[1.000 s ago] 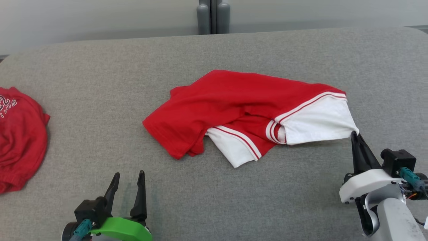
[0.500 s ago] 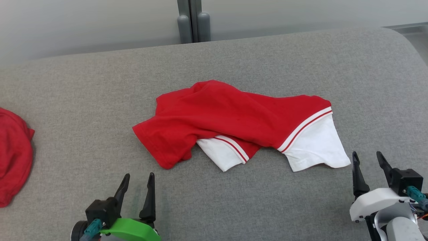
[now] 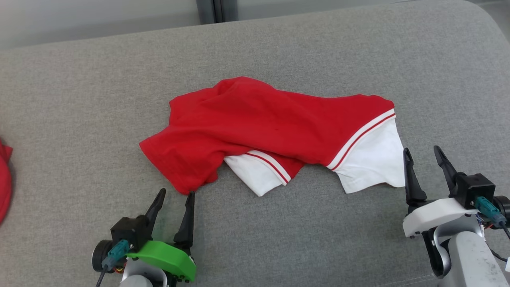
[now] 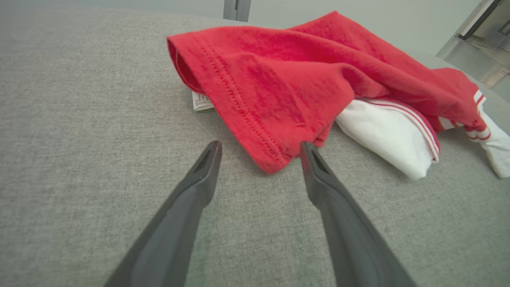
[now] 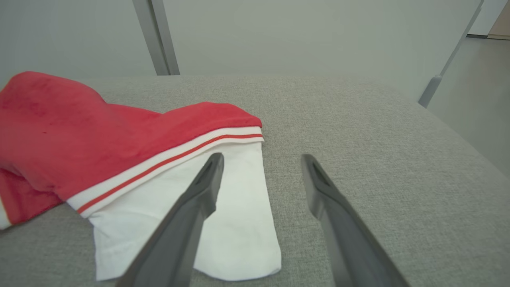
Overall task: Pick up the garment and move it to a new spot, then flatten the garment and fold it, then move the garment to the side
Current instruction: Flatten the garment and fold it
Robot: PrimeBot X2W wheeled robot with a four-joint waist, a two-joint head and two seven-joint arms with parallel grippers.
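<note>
Right gripper [image 3: 421,148], spread like left gripper [image 3: 177,192], has released the rumpled red-and-white garment [image 3: 271,123] onto grey weave [image 3: 318,52].

garment [image 3: 279,127] lies bunched mid-way on the padded top [image 3: 79,99], long axis L–R. One sleeve [image 3: 370,163] sticks out at its R end, toward the near edge. 2nd sleeve [image 3: 259,173] pokes out from under the body, near side, approx centre. hem corner [image 3: 179,175] at near-L.

L gripper [image 3: 177,192] sits just in front of that corner. In L wrist view the corner lands btwn the fingertips.

R gripper [image 3: 421,149] is just R of the R-end sleeve. In R wrist view one finger overlaps the sleeve edge, the other is over bare top.

another garment [image 3: 3,179] at far L edge, well apart. post [image 3: 215,10] stands behind the top, past its far edge.
</note>
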